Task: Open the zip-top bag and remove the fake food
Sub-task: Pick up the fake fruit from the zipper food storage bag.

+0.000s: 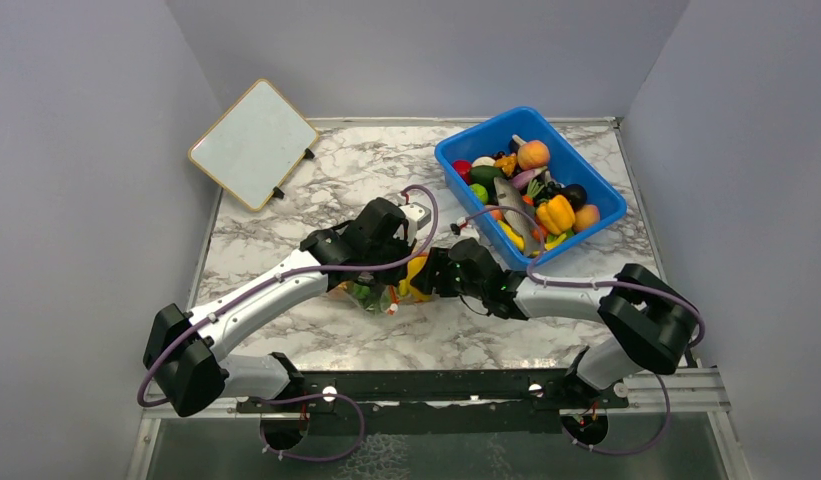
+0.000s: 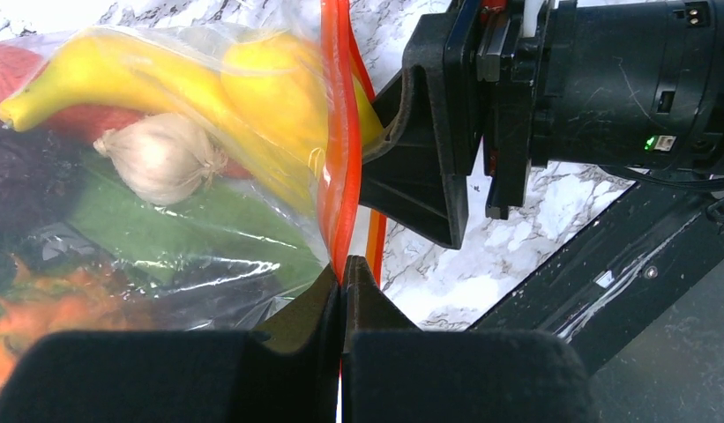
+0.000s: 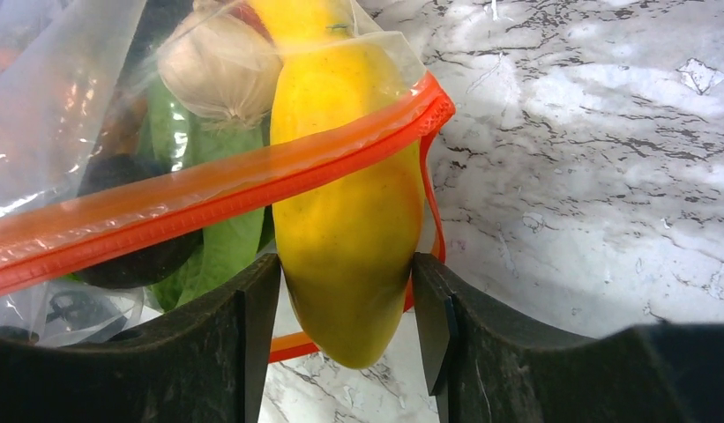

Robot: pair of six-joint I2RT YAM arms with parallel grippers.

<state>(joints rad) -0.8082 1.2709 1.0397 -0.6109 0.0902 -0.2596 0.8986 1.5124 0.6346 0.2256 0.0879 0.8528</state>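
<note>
We judge the zip-top bag [image 3: 76, 106] opened: it lies on the worktop [image 3: 587, 132] with a yellow toy fruit [image 3: 345, 220] half out, while a banana [image 2: 120, 66] and garlic [image 2: 160, 154] sit inside. Only the left wrist view shows the left gripper [image 2: 345, 282] clenched on the zip strip [image 2: 336, 132]. Only the right wrist view shows the right gripper [image 3: 340, 291] flanking the fruit, and we cannot tell whether it grasps it.

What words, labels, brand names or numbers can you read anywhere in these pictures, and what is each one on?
There is no readable text in any of the three views.
The whiteboard is blank, with no writing on it.
The zip-top bag shows no print on the clear plastic or on its orange strip.
The blue bin shows no label or marking.
</note>
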